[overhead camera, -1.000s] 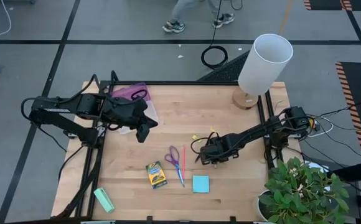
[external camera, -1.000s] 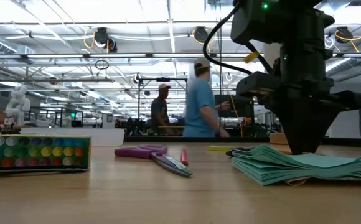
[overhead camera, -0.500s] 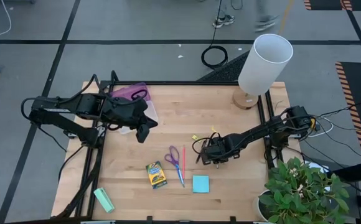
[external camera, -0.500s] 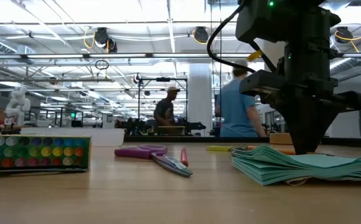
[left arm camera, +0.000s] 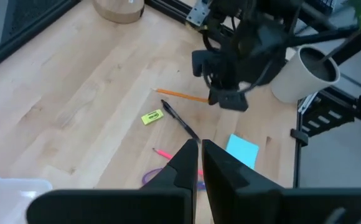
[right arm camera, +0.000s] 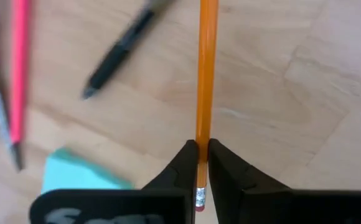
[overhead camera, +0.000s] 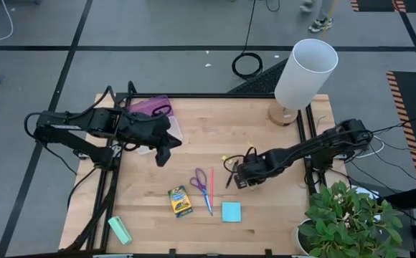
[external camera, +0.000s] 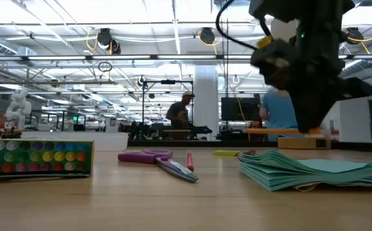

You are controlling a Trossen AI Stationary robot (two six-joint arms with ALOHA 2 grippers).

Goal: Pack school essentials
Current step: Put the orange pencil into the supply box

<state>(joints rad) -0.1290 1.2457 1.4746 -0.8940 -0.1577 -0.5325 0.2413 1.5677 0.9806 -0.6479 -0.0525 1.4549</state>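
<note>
Orange pencil [right arm camera: 205,74]: your right gripper [right arm camera: 198,155] pinches it; scissors [overhead camera: 199,180] at its nine o'clock; left gripper [left arm camera: 198,158] nearly closed, empty.

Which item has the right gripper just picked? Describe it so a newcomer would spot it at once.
Start at the white lamp on the table's far right corner, then follow the right arm to the right gripper. Its fingers are shut on an orange pencil with an eraser end; the black pen and the pink pen alongside lie free.
</note>
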